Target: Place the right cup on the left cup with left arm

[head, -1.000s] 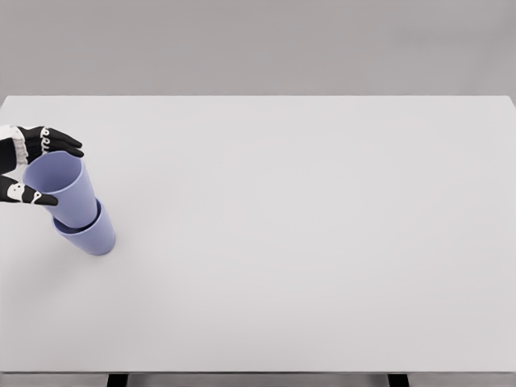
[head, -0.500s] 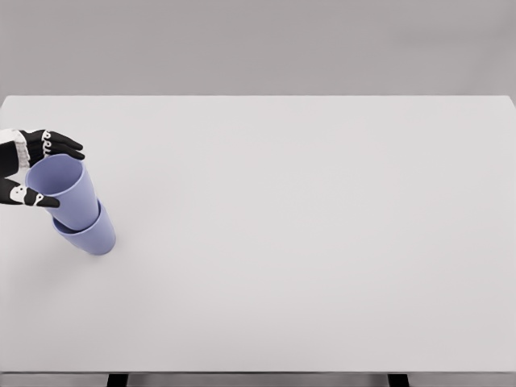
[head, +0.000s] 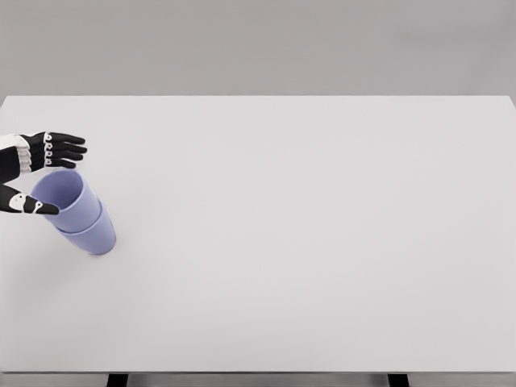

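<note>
While the white table [head: 306, 242] stretches away to the right of the robot's working hand and fills nearly all of the head view, the action sits at its far left edge; a plain grey wall [head: 258, 44] runs behind the tabletop, and two dark table legs [head: 118, 379] show below its near edge. Just beside the hand, the two lavender cups stand nested on the tabletop; the lower cup [head: 95, 236] rests on the surface, tilted with its mouth toward the hand, and the upper cup [head: 66, 197] sits pushed down inside it, so that only a band of the lower cup's wall and base shows beneath. The upper cup's open rim faces up and to the left, lying between the fingers and the thumb. The left hand [head: 32, 173], black with white joint markings, comes in from the left edge on a white forearm; its fingers [head: 64, 149] are stretched out flat above and behind the cup's rim, and its thumb [head: 28, 205] reaches in below, just at the rim's near-left side; the hand is spread wide, the fingers clear of the cup; whether the thumb tip touches the rim cannot be told from here. Nothing else lies on the table to the right of the hand.
</note>
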Controlling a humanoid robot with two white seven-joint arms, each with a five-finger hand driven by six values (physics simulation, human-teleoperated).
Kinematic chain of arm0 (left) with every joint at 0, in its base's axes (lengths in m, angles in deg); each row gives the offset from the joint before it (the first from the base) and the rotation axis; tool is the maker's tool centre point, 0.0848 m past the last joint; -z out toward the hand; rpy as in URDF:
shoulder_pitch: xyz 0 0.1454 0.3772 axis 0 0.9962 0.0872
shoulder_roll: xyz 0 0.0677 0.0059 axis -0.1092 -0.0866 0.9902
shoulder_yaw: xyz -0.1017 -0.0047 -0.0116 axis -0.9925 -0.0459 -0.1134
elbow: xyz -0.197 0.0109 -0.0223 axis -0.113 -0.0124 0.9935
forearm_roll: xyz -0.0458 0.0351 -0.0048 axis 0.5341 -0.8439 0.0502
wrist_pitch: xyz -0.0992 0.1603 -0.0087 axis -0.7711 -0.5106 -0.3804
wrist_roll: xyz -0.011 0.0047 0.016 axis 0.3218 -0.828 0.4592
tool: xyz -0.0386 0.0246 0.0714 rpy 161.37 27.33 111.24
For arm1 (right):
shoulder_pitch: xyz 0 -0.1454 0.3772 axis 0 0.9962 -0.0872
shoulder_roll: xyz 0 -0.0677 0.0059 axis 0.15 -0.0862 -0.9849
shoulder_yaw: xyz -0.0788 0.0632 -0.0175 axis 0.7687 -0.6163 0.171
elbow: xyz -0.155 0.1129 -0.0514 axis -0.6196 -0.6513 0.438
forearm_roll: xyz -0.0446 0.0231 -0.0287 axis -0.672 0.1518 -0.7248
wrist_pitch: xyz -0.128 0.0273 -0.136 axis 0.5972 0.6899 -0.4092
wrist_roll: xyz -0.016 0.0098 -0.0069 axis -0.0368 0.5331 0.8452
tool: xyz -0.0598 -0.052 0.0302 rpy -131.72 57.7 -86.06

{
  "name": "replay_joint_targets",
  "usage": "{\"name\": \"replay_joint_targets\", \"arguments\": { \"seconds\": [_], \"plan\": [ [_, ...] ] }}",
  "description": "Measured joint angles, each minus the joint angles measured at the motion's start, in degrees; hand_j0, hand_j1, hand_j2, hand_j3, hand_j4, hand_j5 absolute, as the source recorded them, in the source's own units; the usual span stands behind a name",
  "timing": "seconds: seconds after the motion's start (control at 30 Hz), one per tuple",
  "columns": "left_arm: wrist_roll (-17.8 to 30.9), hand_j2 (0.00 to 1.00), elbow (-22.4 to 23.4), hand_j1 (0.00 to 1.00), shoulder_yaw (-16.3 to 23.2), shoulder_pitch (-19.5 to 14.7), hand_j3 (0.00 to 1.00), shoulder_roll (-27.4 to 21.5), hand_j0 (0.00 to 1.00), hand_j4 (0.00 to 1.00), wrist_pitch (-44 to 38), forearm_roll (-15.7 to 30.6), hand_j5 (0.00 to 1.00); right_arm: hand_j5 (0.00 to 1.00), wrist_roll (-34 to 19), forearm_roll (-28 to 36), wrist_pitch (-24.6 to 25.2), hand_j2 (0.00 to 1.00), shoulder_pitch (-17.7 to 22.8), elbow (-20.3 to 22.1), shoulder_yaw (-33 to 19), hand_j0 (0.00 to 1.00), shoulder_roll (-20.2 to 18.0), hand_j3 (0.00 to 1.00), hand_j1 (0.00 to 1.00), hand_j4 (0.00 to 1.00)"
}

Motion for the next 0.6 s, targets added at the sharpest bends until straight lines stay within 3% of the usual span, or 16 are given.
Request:
{"name": "replay_joint_targets", "arguments": {
  "seconds": [0.33,0.6],
  "plan": [
    [0.00,1.00,-0.15,1.00,-0.34,0.00,1.00,-0.23,1.00,1.00,1.21,0.00,1.00,1.00,0.00,0.00,0.00,1.00,0.00,0.00,0.00,1.00,0.00,1.00,1.00,1.00],
    [0.00,1.00,-0.68,1.00,-3.65,-0.09,1.00,-0.52,1.00,1.00,1.34,-0.01,1.00,1.00,0.00,0.00,0.00,1.00,0.00,0.00,0.00,1.00,0.00,1.00,1.00,1.00]
  ]
}}
